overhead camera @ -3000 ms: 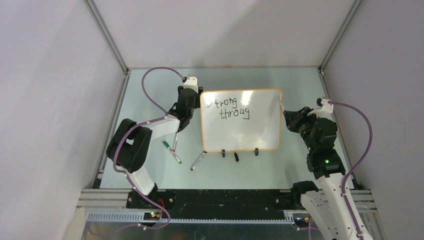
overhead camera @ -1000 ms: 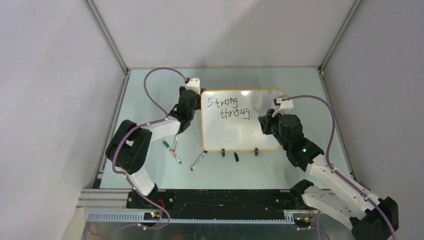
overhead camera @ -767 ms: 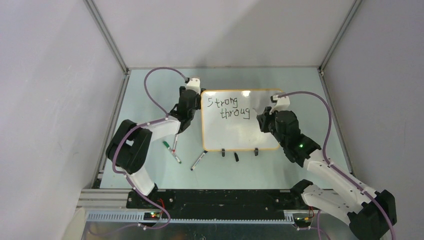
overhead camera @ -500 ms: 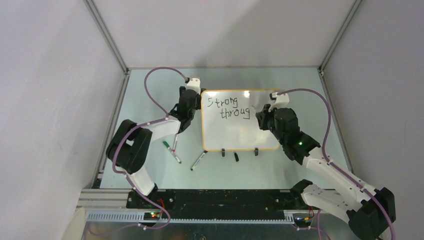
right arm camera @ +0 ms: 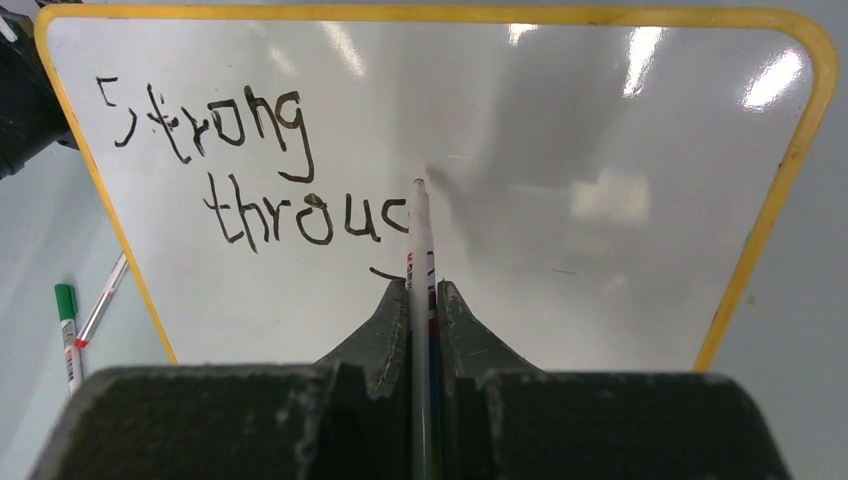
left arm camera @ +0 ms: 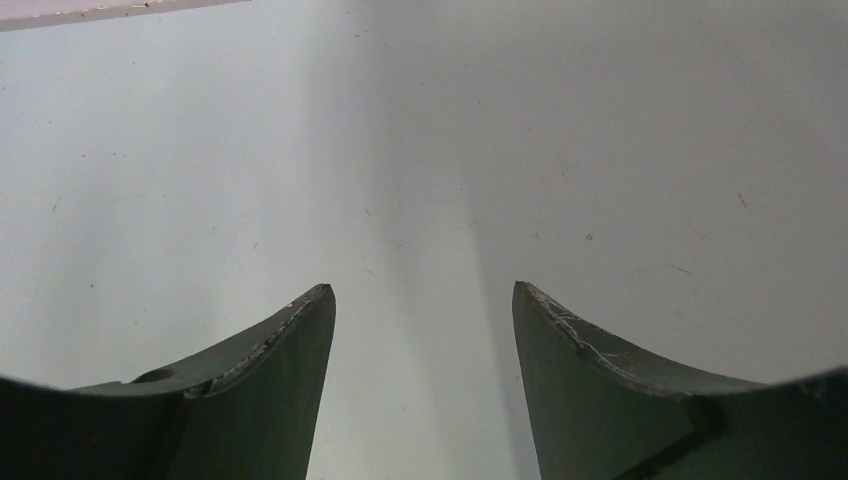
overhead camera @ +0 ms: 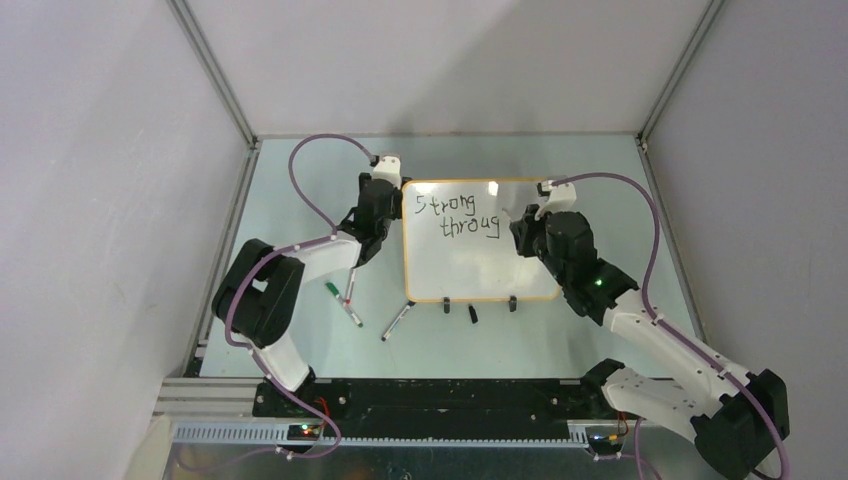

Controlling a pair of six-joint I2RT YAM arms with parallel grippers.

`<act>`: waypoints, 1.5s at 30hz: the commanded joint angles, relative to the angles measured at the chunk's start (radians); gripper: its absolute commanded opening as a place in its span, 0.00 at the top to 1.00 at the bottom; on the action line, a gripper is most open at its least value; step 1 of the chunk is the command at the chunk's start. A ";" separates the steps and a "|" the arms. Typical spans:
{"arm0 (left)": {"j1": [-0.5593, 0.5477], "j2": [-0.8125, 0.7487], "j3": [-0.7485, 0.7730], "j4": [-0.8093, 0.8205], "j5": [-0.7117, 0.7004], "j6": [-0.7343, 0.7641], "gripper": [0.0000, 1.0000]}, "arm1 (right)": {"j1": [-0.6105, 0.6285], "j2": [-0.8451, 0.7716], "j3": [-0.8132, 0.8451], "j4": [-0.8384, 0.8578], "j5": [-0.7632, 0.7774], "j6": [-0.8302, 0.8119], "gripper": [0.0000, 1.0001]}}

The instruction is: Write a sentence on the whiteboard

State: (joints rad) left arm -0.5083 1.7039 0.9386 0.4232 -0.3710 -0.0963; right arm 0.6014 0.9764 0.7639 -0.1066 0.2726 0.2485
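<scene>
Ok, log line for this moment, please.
right pincer: shut on marker | marker tip: at end of "throug" | sentence: "Strong throug", unfinished | left pincer: open, empty, at left edge of whiteboard

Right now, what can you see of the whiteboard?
The whiteboard is a glossy white rectangle with rounded corners, a thin orange-yellow rim and two black clip feet on its near edge. It stands at a slant on the pale green table. Black handwriting in its far-left part reads "Strong" and, below, "throug". The right gripper holds a marker with its tip at the surface after the "g". The left gripper sits open beside its left rim.
</scene>
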 commanded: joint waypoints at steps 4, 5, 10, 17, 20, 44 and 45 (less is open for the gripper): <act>-0.012 0.000 0.036 0.019 -0.010 0.004 0.29 | 0.008 0.028 0.057 0.009 0.017 -0.015 1.00; -0.012 0.000 0.036 0.020 -0.011 0.004 0.29 | 0.007 0.032 0.059 0.010 0.016 -0.015 1.00; -0.012 0.000 0.034 0.021 -0.010 0.004 0.29 | 0.009 0.042 0.065 0.008 0.022 -0.015 1.00; -0.012 -0.001 0.031 0.025 -0.009 0.004 0.29 | 0.009 0.044 0.066 0.006 0.043 -0.016 1.00; -0.012 -0.002 0.030 0.025 -0.010 0.004 0.29 | 0.008 0.053 0.066 0.003 0.052 -0.015 1.00; -0.012 -0.002 0.030 0.026 -0.011 0.004 0.28 | 0.008 0.047 0.071 -0.093 0.066 0.006 1.00; -0.012 -0.002 0.030 0.027 -0.010 0.004 0.28 | 0.008 0.046 0.071 -0.102 0.066 0.008 1.00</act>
State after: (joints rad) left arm -0.5083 1.7039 0.9386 0.4232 -0.3717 -0.0963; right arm 0.6071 1.0367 0.7948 -0.1719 0.3103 0.2504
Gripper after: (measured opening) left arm 0.719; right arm 0.123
